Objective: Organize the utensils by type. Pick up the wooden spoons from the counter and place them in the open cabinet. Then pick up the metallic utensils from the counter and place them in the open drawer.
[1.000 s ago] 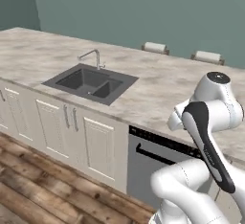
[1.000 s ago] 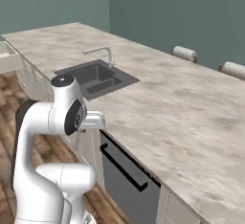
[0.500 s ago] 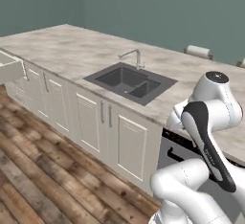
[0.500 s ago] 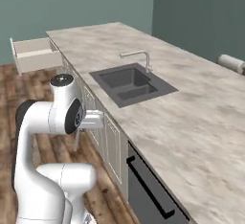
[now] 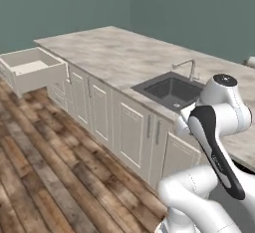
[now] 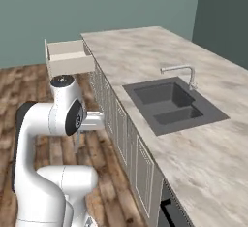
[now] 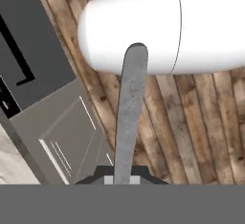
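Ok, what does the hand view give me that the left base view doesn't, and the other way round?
Hand view: the pincer shut on a grey metal utensil, whose slim handle runs up the picture away from the camera.
Left base view: the marbled counter, the dark sink with its faucet, and the open drawer standing out at the counter's far left end.
Both: the wooden plank floor and the off-white panelled cabinet fronts.

arm point(image 5: 219, 127): glossy white rounded shells
joints: dark grey-black bands between the shells
joint cap point(image 6: 61, 81): black disc atop the white wrist housing
base: bulbous white
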Robot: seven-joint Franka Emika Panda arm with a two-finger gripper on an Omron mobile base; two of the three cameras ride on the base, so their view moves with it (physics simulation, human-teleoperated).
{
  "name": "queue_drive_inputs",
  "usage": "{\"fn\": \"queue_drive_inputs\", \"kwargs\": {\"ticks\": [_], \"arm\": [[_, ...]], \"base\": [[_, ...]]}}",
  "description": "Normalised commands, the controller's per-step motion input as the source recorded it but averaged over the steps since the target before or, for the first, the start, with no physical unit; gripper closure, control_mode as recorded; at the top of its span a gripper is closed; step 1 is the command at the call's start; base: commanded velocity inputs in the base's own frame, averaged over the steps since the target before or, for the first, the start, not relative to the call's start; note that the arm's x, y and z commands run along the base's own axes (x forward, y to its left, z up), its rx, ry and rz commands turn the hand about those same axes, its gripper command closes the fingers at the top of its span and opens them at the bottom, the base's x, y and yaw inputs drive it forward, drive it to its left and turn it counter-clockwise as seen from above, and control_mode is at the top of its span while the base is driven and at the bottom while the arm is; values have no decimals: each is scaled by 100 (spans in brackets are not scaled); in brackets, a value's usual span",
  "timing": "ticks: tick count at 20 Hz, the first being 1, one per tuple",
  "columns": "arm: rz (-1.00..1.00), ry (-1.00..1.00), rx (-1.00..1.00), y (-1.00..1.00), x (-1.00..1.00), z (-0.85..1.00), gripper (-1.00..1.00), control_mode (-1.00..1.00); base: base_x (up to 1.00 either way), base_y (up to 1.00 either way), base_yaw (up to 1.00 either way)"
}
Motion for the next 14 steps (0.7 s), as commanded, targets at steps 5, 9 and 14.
{"fn": "queue_drive_inputs", "kwargs": {"ticks": [5, 9, 14], "arm": [[0, 0, 0, 0, 0, 0, 100, 100], [0, 0, 0, 0, 0, 0, 100, 100], [0, 0, 0, 0, 0, 0, 100, 100]], "base": [[54, 54, 33], [61, 54, 29], [69, 48, 24]]}}
